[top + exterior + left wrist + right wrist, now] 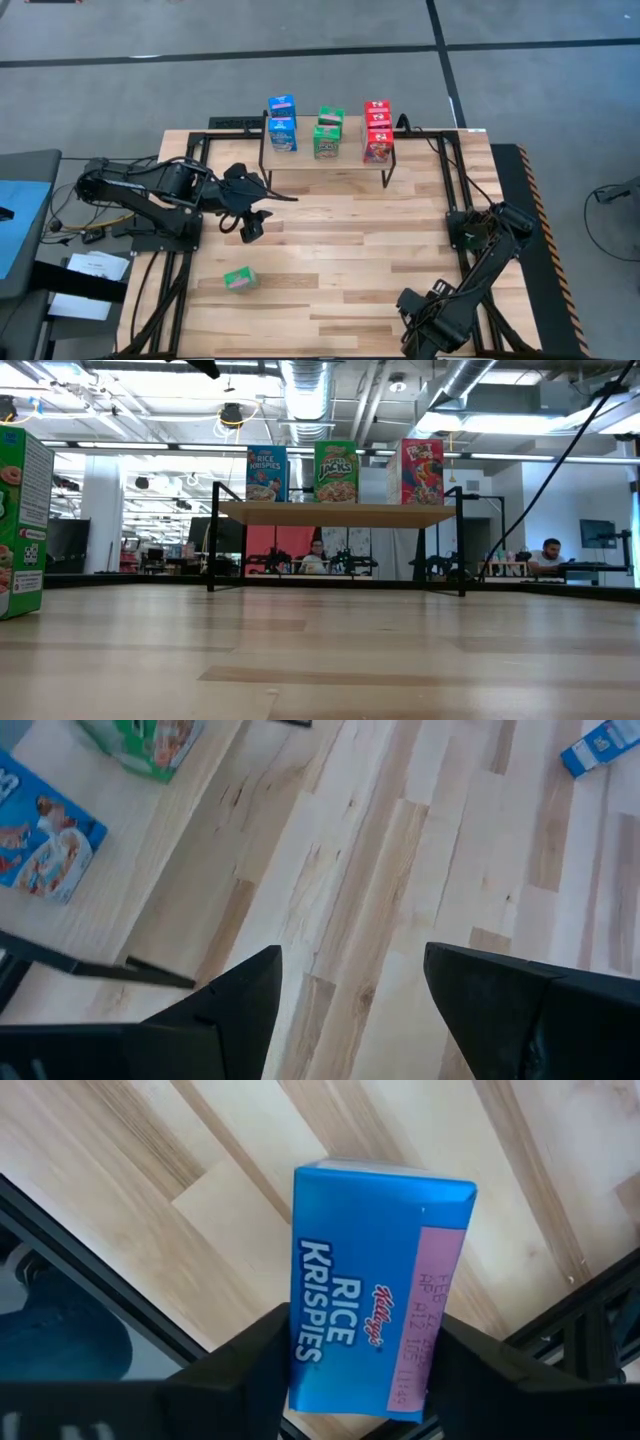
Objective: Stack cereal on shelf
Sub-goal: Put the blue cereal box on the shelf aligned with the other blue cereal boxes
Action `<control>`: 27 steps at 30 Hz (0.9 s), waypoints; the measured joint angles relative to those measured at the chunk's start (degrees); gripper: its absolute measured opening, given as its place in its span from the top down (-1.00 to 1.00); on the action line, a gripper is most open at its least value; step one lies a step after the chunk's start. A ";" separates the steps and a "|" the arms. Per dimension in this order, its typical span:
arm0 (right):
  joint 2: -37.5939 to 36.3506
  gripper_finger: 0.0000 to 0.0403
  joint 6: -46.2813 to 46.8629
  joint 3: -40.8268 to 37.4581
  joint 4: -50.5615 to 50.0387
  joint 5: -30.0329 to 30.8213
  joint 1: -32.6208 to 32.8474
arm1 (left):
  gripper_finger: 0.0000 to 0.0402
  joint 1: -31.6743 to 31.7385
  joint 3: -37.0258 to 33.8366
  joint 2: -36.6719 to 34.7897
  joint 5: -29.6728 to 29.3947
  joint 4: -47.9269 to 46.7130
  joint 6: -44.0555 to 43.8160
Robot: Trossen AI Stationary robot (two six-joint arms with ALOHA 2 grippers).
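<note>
The shelf [350,157] stands at the table's far middle with blue [282,124], green [327,135] and red cereal boxes [377,133] stacked on its board [340,513]. A green box [240,279] stands alone on the table near the left [20,520]. My left gripper [250,226] hovers open in front of the shelf's left end, nothing between its fingers [350,1000]. My right gripper [432,318] is at the table's near right corner, pointing down, shut on a blue Rice Krispies box [375,1280]. My right gripper pinches the blue box by its two long sides [300,1365] between its two fingers, near one end of the box. The fingers [240,1380] come from above, pointing down, and lie across the box. The box lies flat with its printed side up; whether it is off the table I cannot tell.
Black frame rails [448,180] run along the table's sides and past the held box [90,1270]. Open plank tabletop [340,260] lies between the two arms. Beyond the table people sit at desks [545,555].
</note>
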 joint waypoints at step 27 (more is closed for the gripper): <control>-0.04 -0.06 -9.82 5.41 -1.33 1.01 -2.99 | -0.56 8.88 0.00 0.00 8.59 2.05 -1.86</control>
